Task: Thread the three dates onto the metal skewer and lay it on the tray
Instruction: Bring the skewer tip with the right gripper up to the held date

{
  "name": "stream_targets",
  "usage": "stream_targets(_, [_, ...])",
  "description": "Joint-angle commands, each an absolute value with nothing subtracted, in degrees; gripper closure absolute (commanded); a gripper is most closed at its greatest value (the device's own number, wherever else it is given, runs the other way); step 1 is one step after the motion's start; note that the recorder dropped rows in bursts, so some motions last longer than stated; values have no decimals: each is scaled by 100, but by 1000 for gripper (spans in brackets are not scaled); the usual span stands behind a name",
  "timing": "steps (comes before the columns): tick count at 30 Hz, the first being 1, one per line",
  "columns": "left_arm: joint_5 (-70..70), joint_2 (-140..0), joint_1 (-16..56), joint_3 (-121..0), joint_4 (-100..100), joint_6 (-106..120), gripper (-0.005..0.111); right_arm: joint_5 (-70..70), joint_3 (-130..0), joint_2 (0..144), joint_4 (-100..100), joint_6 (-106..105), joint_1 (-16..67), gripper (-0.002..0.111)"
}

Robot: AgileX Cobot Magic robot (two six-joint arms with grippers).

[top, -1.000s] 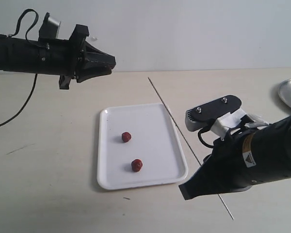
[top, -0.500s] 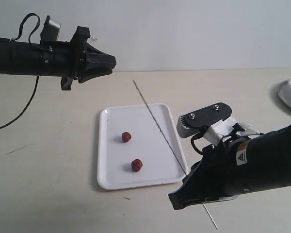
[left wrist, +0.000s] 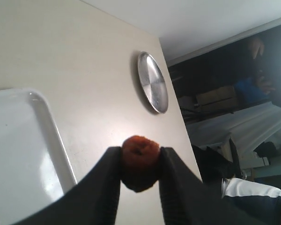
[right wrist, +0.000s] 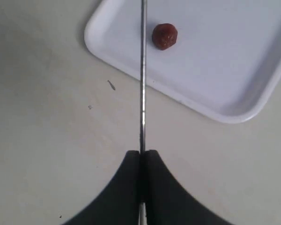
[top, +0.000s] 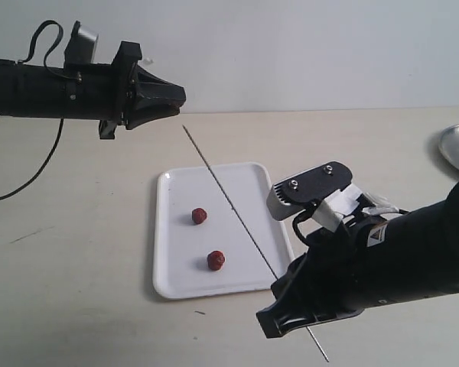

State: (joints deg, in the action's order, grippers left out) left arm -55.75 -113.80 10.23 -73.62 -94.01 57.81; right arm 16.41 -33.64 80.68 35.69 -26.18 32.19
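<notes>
Skewer (right wrist: 142, 70) in right claw (right wrist: 141, 154)

Both arms were matte black. The left arm (top: 46, 88) carried a looping black cable (top: 37, 29) and a small grey camera (top: 83, 38). The right arm (top: 413, 260) bore a grey camera housing (top: 310, 187) with two screws, a white bracket (top: 346, 203) and a triangular warning sticker (top: 376, 238).

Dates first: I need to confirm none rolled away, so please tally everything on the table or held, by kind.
Dates: 3
Metal skewer: 1
White tray: 1
Silver dish: 1
Total: 6
</notes>
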Motion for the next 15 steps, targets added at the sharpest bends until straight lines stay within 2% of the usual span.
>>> stream_targets(1, [-5725,-11376,1010,-7349,-9375,5823,80,1473,-3374,8084,3607,-2659,3237,108])
stream_targets(15, [-5879,-11376,1045,-7349,-9220,5823,80,1282,-3374,8095,3607,-2634,3237,108])
